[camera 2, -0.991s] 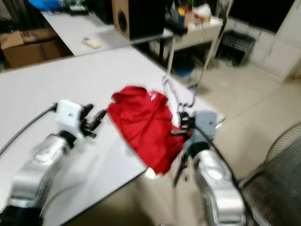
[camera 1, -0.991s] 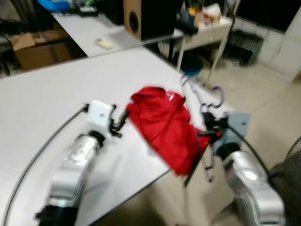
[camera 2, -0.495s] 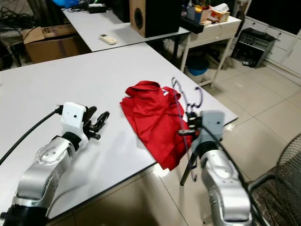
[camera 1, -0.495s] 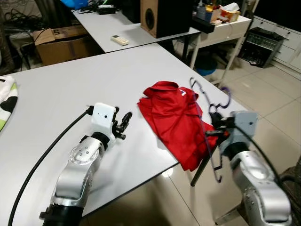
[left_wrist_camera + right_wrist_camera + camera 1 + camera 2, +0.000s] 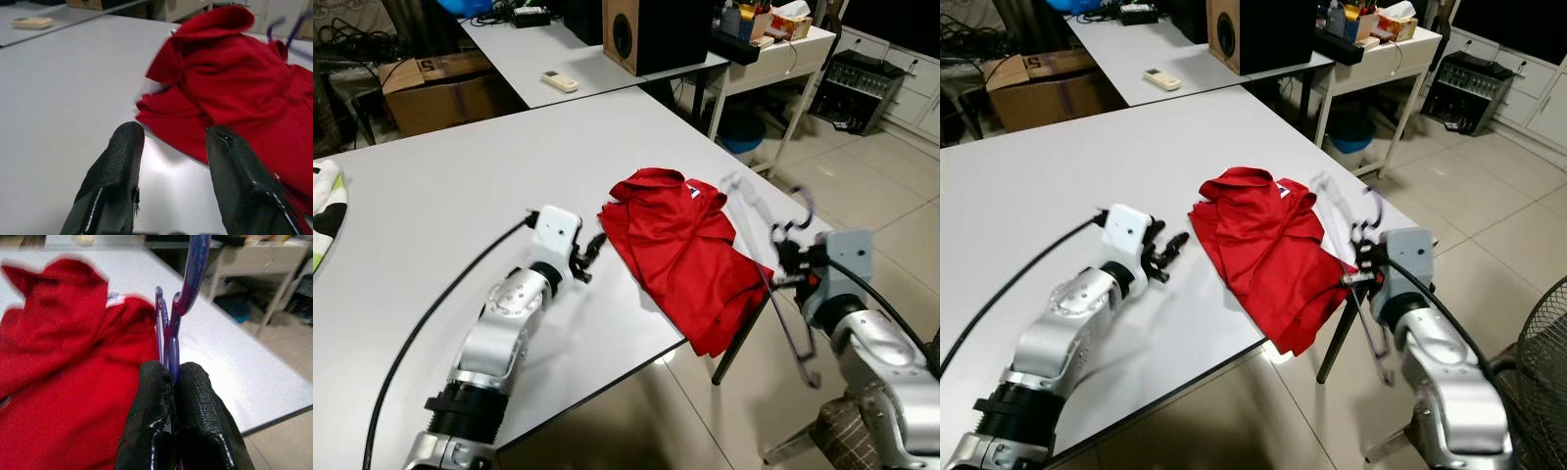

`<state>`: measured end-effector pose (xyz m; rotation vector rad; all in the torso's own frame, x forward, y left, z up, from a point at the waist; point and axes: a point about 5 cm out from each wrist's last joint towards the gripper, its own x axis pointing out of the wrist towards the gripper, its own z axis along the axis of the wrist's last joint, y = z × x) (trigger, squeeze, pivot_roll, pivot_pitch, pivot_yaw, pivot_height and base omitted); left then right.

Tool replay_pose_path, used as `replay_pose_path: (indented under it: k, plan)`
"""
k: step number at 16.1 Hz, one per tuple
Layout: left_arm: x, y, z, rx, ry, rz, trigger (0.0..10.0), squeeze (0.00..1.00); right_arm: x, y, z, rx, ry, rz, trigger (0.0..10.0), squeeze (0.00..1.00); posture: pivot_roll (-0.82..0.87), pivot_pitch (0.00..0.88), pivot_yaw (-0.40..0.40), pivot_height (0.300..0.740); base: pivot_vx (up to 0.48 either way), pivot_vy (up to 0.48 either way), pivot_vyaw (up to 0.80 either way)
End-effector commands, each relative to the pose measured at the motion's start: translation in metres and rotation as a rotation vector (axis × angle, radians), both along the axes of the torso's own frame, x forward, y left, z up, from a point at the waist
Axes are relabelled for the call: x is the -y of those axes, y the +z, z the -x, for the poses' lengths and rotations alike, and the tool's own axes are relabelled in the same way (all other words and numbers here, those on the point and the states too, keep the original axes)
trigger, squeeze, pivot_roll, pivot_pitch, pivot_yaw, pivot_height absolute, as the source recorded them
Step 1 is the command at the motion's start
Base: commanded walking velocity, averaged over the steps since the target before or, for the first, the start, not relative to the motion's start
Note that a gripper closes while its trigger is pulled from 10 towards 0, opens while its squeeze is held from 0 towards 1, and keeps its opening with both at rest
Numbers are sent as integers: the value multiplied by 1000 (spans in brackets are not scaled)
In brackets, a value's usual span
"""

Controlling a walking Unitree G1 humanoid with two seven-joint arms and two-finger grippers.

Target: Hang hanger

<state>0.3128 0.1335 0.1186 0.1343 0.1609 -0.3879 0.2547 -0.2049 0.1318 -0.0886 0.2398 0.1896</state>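
A purple wire hanger (image 5: 790, 294) hangs just off the right corner of the white table (image 5: 431, 225), and my right gripper (image 5: 783, 262) is shut on its neck below the hook (image 5: 194, 269). Beside it a red shirt (image 5: 690, 245) lies crumpled on the table, one end drooping over the edge. My left gripper (image 5: 591, 255) stands open low over the tabletop, its fingertips (image 5: 128, 138) a short way from the shirt's (image 5: 230, 78) near edge, with nothing between them.
A second table (image 5: 568, 59) behind carries a speaker (image 5: 651, 29) and a remote (image 5: 558, 80). A cardboard box (image 5: 440, 88) sits at back left, a white side table (image 5: 773, 59) and black crate (image 5: 867, 83) at back right. Tiled floor lies right of the table.
My left gripper has dipped a little, close to the shirt's edge. My right gripper has carried the hanger a little right and outward from the table corner.
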Motion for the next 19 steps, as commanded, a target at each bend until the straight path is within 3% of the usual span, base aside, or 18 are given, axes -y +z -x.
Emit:
replay_pose_path:
  k: [1,3,6,7,9,10,12,14,15,16,19]
  plan:
    - [-7,2,-3,13,29,-11,10000,0,-4,-4,-2,-50,77,-3,10000,0,-165,0,14,740,0,0,0]
    - [-24,4,-3,35,84,-27,10000,0,-16,-9,-11,-144,225,-11,10000,0,-140,0,-11,740,0,0,0]
    - [-48,10,1,68,166,-42,10000,0,-59,6,-23,-88,462,-75,10000,0,-107,0,-39,740,0,0,0]
    - [-51,11,2,70,173,-45,10000,0,-67,8,-24,-72,494,-80,10000,0,-92,0,-48,740,0,0,0]
    - [-52,9,10,64,151,-69,10000,0,-97,10,-34,-24,573,-122,10000,0,-77,0,-50,740,0,0,0]
    - [-52,8,11,63,143,-80,10000,0,-102,10,-38,-6,565,-125,10000,0,-74,0,-49,740,0,0,0]
    - [-52,8,12,66,138,-81,10000,0,-92,16,-53,68,413,-133,10000,0,-70,0,-46,740,0,0,0]
    - [-51,9,15,67,98,-83,10000,0,-61,21,-58,121,250,-107,10000,0,-71,0,-35,740,0,0,0]
    - [-51,9,15,64,94,-84,10000,0,-58,22,-58,128,238,-110,10000,0,-72,0,-33,740,0,0,0]
    - [-43,3,21,17,7,-114,10000,0,-38,27,-51,156,204,-82,10000,0,-81,0,-9,740,0,0,0]
    - [-32,-22,31,-145,-138,-201,10000,0,-20,29,-29,160,219,-26,10000,0,-98,0,33,740,0,0,0]
